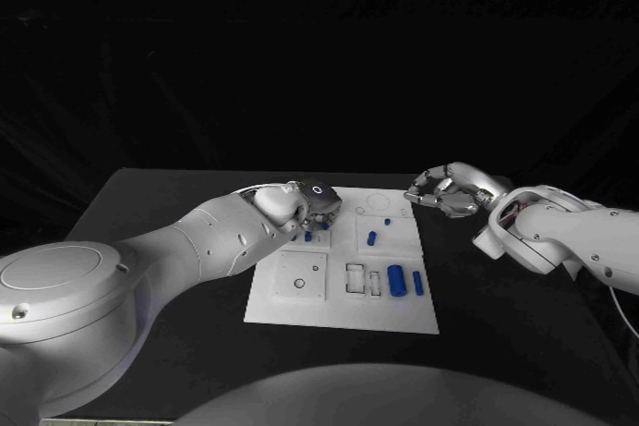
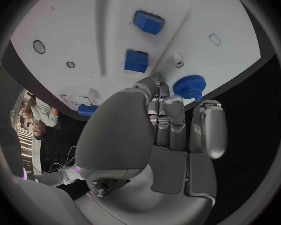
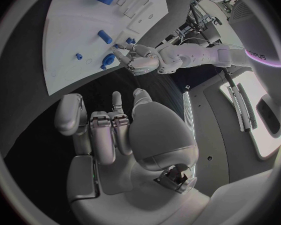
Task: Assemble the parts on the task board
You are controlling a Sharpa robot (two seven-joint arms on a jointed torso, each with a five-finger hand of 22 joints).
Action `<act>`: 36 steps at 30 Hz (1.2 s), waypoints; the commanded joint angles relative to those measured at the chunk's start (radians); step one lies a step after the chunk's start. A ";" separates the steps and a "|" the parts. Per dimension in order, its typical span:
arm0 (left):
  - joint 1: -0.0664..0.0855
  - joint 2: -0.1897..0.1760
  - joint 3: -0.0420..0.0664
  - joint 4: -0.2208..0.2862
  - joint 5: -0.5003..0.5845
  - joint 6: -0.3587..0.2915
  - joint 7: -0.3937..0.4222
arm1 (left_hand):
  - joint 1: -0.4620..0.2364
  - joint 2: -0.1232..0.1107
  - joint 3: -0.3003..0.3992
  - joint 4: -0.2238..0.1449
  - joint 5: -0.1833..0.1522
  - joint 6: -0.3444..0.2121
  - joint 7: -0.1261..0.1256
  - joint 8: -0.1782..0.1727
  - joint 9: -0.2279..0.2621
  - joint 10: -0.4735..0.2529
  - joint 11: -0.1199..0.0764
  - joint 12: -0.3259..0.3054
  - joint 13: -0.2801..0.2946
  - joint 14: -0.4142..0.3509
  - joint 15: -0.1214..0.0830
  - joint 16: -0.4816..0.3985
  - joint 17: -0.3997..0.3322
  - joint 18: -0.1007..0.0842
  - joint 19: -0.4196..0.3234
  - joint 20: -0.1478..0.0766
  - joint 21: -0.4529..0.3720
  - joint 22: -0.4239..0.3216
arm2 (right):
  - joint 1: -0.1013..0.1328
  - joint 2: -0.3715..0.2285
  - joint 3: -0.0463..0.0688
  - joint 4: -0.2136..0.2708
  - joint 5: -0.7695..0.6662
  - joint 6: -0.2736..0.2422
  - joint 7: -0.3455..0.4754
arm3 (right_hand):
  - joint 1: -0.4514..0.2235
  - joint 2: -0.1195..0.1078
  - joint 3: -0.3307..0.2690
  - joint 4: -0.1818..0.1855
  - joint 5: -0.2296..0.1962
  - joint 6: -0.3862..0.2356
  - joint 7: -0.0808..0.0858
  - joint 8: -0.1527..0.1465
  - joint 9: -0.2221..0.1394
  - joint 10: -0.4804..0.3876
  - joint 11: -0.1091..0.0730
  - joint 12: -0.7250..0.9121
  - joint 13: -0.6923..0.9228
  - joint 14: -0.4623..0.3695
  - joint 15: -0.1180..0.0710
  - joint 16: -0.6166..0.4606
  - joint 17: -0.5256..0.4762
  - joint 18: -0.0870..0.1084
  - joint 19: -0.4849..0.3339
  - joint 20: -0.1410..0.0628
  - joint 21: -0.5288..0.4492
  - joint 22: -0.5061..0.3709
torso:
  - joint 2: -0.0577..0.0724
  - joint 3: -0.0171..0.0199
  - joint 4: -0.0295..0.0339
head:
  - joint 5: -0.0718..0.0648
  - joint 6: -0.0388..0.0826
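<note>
The table (image 1: 160, 204) is black and carries the white task board (image 1: 400, 306) at its middle.

The left robot hand (image 1: 304, 204) is over the far left corner of the task board. In the left wrist view its fingers (image 2: 168, 122) are curled in toward the palm, and a blue gear-shaped part (image 2: 189, 87) sits just beyond the fingertips at the board's edge. Whether the fingers touch or hold that gear cannot be told from the pictures. Two blue block parts (image 2: 137, 61) lie on the board just past the gear, one beyond the other.

On the board's near left sits a raised white square plate (image 1: 301, 277) with a small hole. Toward the near right, a white rectangular frame (image 1: 355, 278) lies beside a large blue cylinder (image 1: 397, 281) and a thinner blue pin (image 1: 416, 281), both lying with their long axes running from the near edge toward the far edge. Farther up the board lie a short blue peg (image 1: 371, 237) and a very small blue piece (image 1: 388, 222).

The right robot hand (image 1: 448, 189) hovers beyond the board's far right corner, above bare table and clear of the board. The right wrist view shows its fingers (image 3: 106, 132) bent partly inward with nothing between them.
</note>
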 commanded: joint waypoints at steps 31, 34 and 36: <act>0.086 -0.199 0.002 0.304 0.192 -0.269 0.026 | 0.000 -0.003 -0.018 -0.050 0.123 0.042 0.068 0.052 0.075 0.185 0.056 0.026 0.014 0.049 -0.007 -0.032 -0.062 -0.005 0.067 -0.004 0.065 0.239 | -0.004 0.026 0.000 0.053 -0.052 0.012 0.038 | 0.072 -0.009 0.027 -0.026 0.004 -0.014 0.003 -0.051 -0.040 0.107 -0.001 -0.004 0.195 0.101 0.003 0.003 0.263 0.006 0.005 -0.001 -0.001 0.143 | -0.001 0.0000 0.0029 | 0.002 0.000; 0.114 -0.230 0.002 0.354 0.226 -0.249 0.008 | -0.005 -0.003 -0.020 -0.047 0.115 0.042 0.071 0.055 0.079 0.190 0.057 0.027 0.017 0.052 -0.008 -0.033 -0.062 -0.005 0.069 -0.005 0.068 0.240 | -0.006 0.031 0.000 0.066 -0.069 0.018 0.046 | 0.131 -0.012 0.061 -0.058 -0.025 -0.005 0.004 -0.081 -0.070 0.107 -0.002 -0.004 0.195 0.101 0.001 0.003 0.263 0.006 0.007 -0.002 0.001 0.144 | -0.002 0.0001 0.0020 | 0.004 0.000; 0.134 -0.256 0.002 0.395 0.253 -0.236 -0.005 | -0.009 -0.003 -0.021 -0.045 0.111 0.042 0.073 0.056 0.082 0.196 0.058 0.028 0.019 0.055 -0.009 -0.033 -0.061 -0.006 0.070 -0.007 0.071 0.241 | -0.010 0.034 0.000 0.077 -0.076 0.025 0.053 | 0.165 -0.015 0.089 -0.079 -0.033 0.005 0.005 -0.095 -0.086 0.107 -0.001 -0.004 0.195 0.101 0.001 0.003 0.263 0.005 0.009 -0.003 0.003 0.145 | -0.003 0.0008 0.0024 | 0.005 0.000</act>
